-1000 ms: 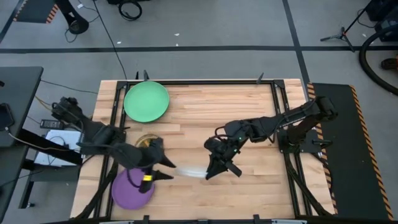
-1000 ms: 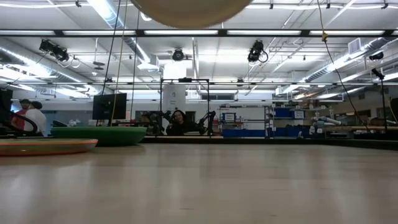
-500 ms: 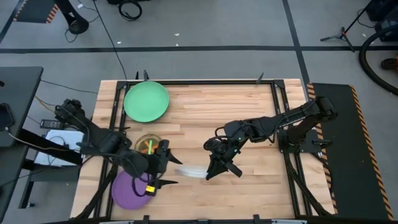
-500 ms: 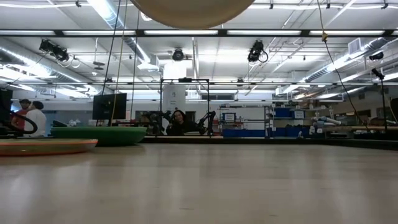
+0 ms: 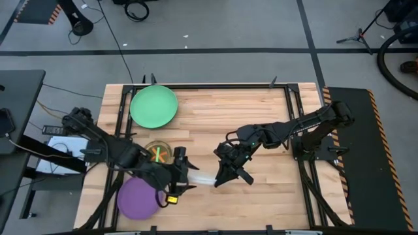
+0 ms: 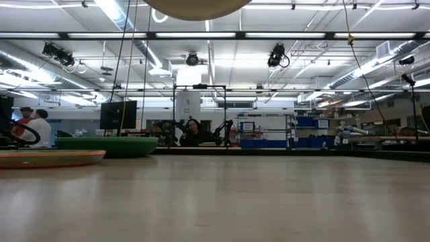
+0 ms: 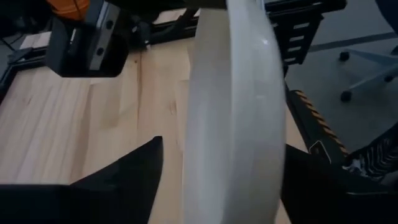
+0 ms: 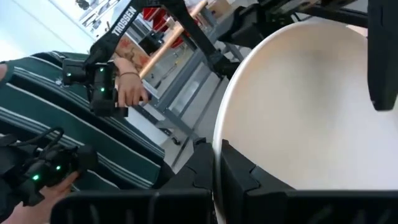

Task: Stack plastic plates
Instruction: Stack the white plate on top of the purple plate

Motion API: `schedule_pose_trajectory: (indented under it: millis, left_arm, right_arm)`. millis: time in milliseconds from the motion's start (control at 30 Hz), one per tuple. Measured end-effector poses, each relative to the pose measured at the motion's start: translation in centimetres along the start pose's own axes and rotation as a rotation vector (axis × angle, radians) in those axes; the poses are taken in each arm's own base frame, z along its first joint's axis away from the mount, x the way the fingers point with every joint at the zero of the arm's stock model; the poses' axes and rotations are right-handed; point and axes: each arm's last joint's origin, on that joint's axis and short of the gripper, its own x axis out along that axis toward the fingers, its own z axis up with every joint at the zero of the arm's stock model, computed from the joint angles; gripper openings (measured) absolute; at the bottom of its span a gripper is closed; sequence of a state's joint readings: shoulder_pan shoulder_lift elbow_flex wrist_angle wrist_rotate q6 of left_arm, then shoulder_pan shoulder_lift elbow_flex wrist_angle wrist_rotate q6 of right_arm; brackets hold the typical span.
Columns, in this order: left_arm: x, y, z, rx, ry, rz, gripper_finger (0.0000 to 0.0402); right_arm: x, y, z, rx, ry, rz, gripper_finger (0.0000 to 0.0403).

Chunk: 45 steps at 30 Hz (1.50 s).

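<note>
While the right gripper point(image 5: 221, 179) pinches the white plate point(image 5: 202, 177), the left gripper point(image 5: 185, 173) straddles its opposite rim, spread.

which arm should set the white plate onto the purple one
Probably left. The left gripper is at the white plate and sits right beside the purple plate. The right gripper grips the plate's far edge, farther from the purple one.
</note>
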<state>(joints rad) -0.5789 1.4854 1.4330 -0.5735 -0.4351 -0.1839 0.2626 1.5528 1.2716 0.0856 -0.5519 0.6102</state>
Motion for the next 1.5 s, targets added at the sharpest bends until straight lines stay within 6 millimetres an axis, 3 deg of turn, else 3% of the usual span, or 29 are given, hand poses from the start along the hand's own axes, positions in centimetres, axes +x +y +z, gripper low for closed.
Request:
schedule_pose_trajectory:
  millis: [133,333,533,733,900,1033,1133,1267,1367,1500]
  left_arm:
    - [0.1,0.1,0.0,0.011,-0.001,0.007,0.0211]
    - [0.2,0.2,0.0,-0.025,0.007,-0.022,0.0049]
    - [0.1,0.0,0.0,-0.045,0.008,-0.016,0.0047]
    - [-1.3,-1.0,-0.4,-0.093,0.019,-0.012,0.0047]
    - [-3.7,-1.8,-0.5,-0.179,0.103,-0.040,0.0047]
    - [-7.5,-2.0,1.7,-0.293,0.128,-0.071,0.0047]
    - [-9.8,-2.8,1.8,-0.372,0.242,-0.092,0.0047]
    - [-11.1,-4.3,0.8,-0.526,0.509,-0.162,0.0047]
    - [-10.7,-6.4,-0.9,-0.572,0.707,-0.143,0.0047]
    - [-9.3,-8.6,-2.8,-0.533,0.842,-0.019,0.0047]
  right_arm:
    - [0.1,0.1,-0.1,0.003,0.013,0.008,0.0013]
    - [0.1,0.2,-0.2,-0.004,-0.005,-0.014,0.0023]
    - [0.1,0.1,-0.1,0.024,-0.022,-0.033,0.0066]
    - [-1.1,0.8,0.8,0.020,-0.068,-0.018,0.0142]
    - [-3.6,2.9,2.3,-0.071,-0.161,0.007,0.0200]
    - [-5.1,4.3,2.8,-0.144,-0.204,0.006,0.0220]
    - [-6.0,4.5,3.0,-0.160,-0.241,-0.039,0.0221]
    - [-6.9,5.0,3.2,-0.165,-0.252,-0.050,0.0218]
    - [-6.7,4.3,3.0,-0.156,-0.241,-0.103,0.0218]
    - [-6.8,3.7,3.2,-0.162,-0.261,-0.171,0.0217]
